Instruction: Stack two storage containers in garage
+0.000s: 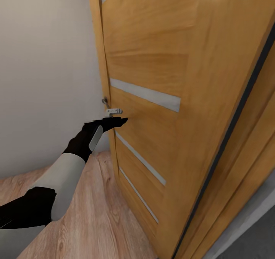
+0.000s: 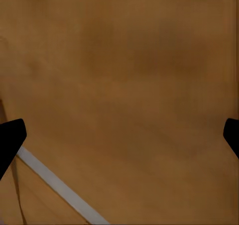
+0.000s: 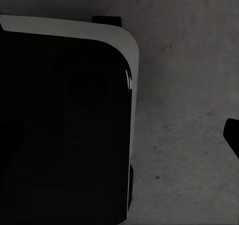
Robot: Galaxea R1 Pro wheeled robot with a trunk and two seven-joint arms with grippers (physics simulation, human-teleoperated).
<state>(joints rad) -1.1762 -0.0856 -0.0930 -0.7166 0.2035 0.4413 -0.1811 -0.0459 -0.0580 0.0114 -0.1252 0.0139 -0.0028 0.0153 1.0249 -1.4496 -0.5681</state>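
The two storage containers are out of view. I face an orange-brown wooden door with pale horizontal strips and a silver lever handle. My left gripper reaches out to the door face just below that handle. In the left wrist view my left gripper is open, its black fingertips wide apart with only the door panel between them. My right gripper hangs over dark grey concrete floor; one fingertip shows at the picture's edge.
A pale wall stands left of the door, with light wood plank floor below. The door's dark edge strip runs diagonally at the right, and grey floor shows beyond it. My own black, white-rimmed base is beside the right gripper.
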